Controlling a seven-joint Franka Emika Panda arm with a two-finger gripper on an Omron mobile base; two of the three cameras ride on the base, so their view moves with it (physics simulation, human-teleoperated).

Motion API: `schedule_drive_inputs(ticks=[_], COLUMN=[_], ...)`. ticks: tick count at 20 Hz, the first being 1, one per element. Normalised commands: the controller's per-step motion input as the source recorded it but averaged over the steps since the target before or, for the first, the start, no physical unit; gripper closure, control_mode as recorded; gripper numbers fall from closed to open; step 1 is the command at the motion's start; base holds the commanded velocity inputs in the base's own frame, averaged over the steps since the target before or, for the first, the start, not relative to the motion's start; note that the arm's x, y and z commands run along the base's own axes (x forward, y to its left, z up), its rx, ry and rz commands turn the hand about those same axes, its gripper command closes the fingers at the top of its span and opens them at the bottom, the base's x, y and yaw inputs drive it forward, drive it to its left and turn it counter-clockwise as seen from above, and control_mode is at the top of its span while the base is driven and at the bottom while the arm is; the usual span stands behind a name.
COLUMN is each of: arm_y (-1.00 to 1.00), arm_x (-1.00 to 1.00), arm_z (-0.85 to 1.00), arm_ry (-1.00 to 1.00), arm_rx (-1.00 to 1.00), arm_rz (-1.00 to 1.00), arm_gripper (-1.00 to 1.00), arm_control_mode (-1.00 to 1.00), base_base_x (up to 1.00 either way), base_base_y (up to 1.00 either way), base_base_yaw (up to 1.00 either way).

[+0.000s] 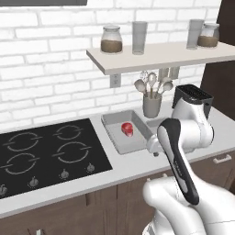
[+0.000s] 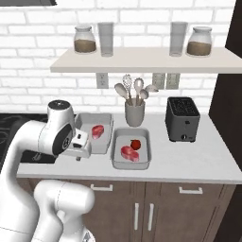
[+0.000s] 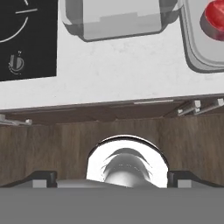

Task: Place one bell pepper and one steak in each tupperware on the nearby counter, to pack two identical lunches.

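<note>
Two light-grey tupperware stand side by side on the counter. The left tupperware (image 2: pixel 105 142) (image 1: pixel 114 137) holds one steak (image 2: pixel 98 131) (image 1: pixel 127 129). The right tupperware (image 2: pixel 144 151) holds a steak (image 2: pixel 129 153) and, behind it, a bell pepper (image 2: pixel 135 144). My gripper (image 2: pixel 79 158) (image 3: pixel 111 178) hangs open and empty over the counter's front edge, just in front of the left tupperware and pointing down. In the hand view the left tupperware's near end (image 3: pixel 109 19) sits at the top. The right tupperware (image 3: pixel 197 52) shows at the upper right with a red piece (image 3: pixel 216 15) cut off by the frame.
A black stovetop (image 1: pixel 50 153) (image 3: pixel 26 39) lies left of the containers. Behind them stand a utensil crock (image 2: pixel 134 113) and a dark toaster (image 2: pixel 182 119). A shelf (image 2: pixel 142 59) with jars and glasses hangs above. Cabinet fronts (image 3: pixel 109 131) drop below the counter edge.
</note>
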Motion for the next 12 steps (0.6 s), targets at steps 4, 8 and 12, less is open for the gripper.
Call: schedule_drive_inputs(ticks=[4, 8, 12], arm_y=[0.00, 0.00, 0.00], arm_x=[-0.01, 0.00, 0.00], arm_z=[0.00, 0.00, 0.00], arm_ry=[0.00, 0.00, 0.00], arm_rx=[0.00, 0.00, 0.00], arm_rz=[0.00, 0.00, 0.00], arm_gripper=[-1.00, -1.00, -1.00], arm_control_mode=[1.00, 1.00, 1.00], base_base_x=[-0.08, -1.00, -1.00], base_base_y=[0.00, 0.00, 0.00], base_base_yaw=[0.00, -0.04, -0.18])
